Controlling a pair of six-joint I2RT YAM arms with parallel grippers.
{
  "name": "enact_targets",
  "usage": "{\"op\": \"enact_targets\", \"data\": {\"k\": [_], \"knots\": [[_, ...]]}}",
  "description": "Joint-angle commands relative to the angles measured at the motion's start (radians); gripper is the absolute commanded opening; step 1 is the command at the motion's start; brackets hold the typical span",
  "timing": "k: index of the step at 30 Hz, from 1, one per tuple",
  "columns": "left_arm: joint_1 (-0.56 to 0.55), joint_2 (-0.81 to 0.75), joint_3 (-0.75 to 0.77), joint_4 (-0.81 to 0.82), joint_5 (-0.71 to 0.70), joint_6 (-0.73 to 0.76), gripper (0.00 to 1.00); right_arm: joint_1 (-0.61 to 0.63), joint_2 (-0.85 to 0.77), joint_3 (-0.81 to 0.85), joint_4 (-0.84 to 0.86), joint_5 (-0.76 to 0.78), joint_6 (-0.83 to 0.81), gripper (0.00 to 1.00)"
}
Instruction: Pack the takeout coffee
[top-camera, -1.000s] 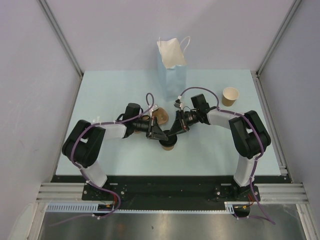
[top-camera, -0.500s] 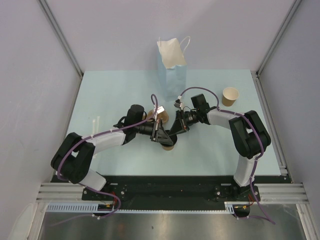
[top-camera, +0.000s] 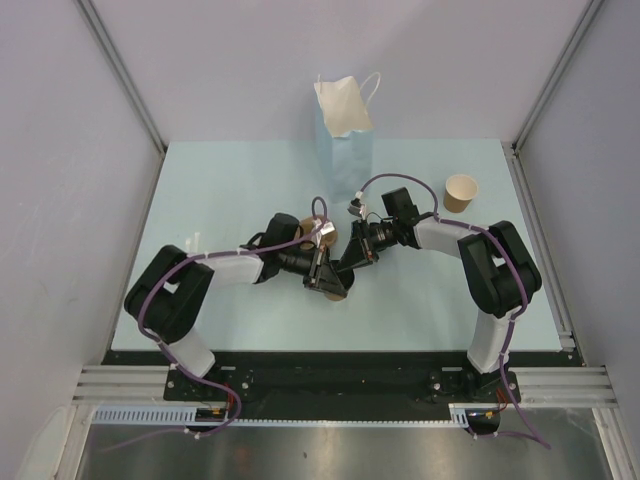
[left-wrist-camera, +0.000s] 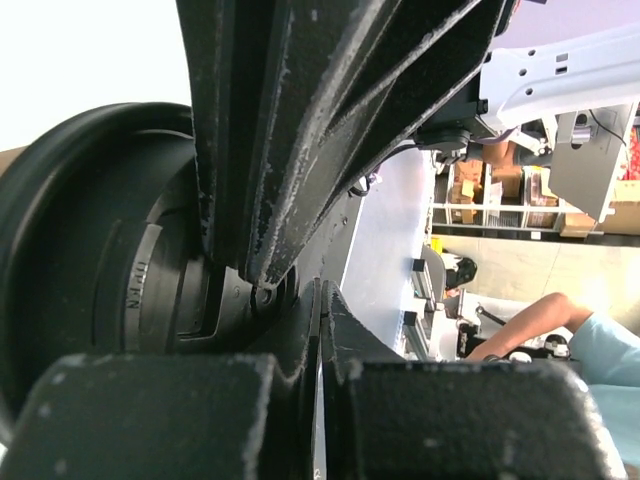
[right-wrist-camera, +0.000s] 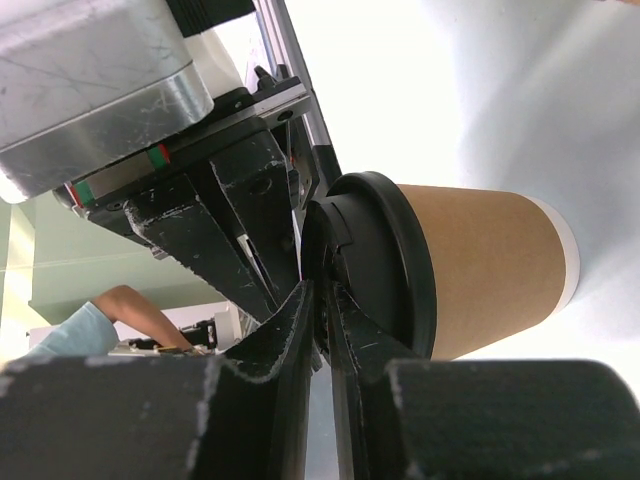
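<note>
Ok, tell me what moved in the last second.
The left arm swung its elbow out toward the near-left and back in; its wrist ended slightly further right, left claw at the lid. The right claw, the lidded cup, the blue bag and the spare open cup stayed put.

This was a robotics lab, set up as a test cell. A pale-blue table sat boxed in by plain grey panel walls on aluminium framing, with two robot arms bolted to a black base plate. Beyond the cell, the wrist cameras caught shelving with cardboard boxes, grey equipment and a person in a light-blue shirt.
</note>
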Motion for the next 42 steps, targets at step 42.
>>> {"op": "enact_targets", "data": {"k": [42], "knots": [[0.021, -0.229, 0.103, 0.075, -0.011, -0.066, 0.03, -0.009, 0.038, -0.015, -0.047, 0.143, -0.064, 0.17]]}}
